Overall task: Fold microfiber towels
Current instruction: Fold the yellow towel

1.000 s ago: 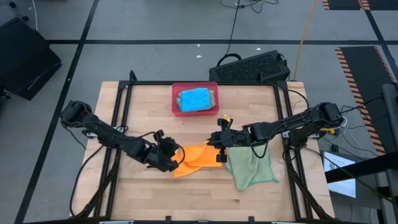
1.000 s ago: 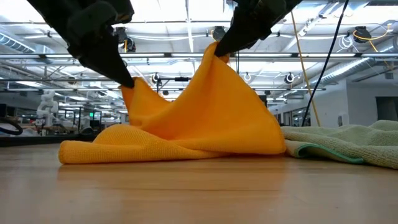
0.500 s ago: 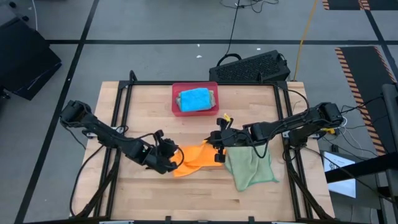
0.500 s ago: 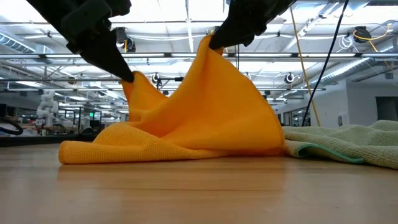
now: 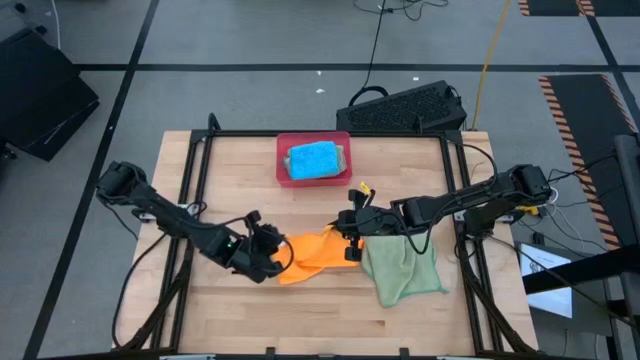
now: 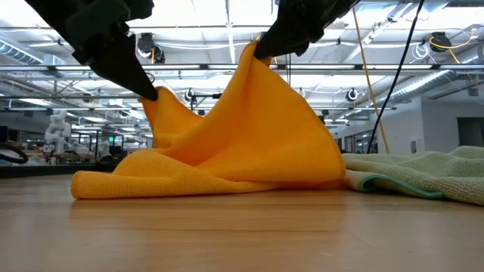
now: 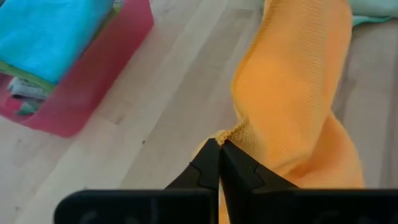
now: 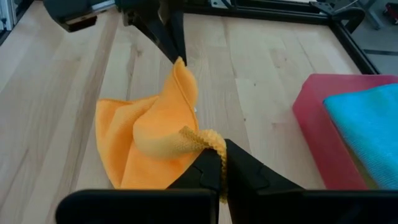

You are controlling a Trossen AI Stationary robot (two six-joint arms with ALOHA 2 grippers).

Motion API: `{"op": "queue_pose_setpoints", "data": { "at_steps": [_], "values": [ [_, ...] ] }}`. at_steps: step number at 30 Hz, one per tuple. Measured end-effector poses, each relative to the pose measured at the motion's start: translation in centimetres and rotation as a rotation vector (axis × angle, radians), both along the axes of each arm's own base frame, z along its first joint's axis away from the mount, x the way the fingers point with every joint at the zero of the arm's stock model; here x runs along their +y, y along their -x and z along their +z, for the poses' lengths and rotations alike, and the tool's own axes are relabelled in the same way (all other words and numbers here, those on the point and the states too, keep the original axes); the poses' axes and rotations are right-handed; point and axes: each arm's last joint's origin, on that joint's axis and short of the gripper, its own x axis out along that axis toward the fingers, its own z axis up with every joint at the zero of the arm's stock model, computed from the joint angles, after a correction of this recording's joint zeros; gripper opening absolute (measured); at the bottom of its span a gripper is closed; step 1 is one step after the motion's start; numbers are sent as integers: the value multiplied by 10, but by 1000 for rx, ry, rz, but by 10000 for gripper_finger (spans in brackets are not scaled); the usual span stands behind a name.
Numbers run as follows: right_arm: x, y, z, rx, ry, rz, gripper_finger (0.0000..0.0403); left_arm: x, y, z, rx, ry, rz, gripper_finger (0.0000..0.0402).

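Shifted slightly upward, left pincer (image 6: 151, 94) and right pincer (image 6: 261, 53) pinch orange towel (image 6: 234, 143) corners.

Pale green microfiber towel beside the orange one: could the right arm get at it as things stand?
Probably not yet: the pale green microfiber towel lies just beneath that arm, unobstructed, but the right hand is shut on the orange microfiber towel's corner.

Pink-red tray (image 5: 283, 150) on wooden table (image 5: 220, 180), black case (image 5: 405, 106) beyond
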Motion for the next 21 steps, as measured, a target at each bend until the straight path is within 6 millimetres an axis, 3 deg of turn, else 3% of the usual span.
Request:
{"op": "queue_pose_setpoints", "data": {
  "at_steps": [11, 21],
  "values": [
    [0, 0, 0, 0, 0, 0, 4, -8, 4, 1, -39, 14, 15, 9],
    [0, 0, 0, -1, -1, 0, 4, 1, 6, 11, -68, -67, 38, 5]
  ]
}}
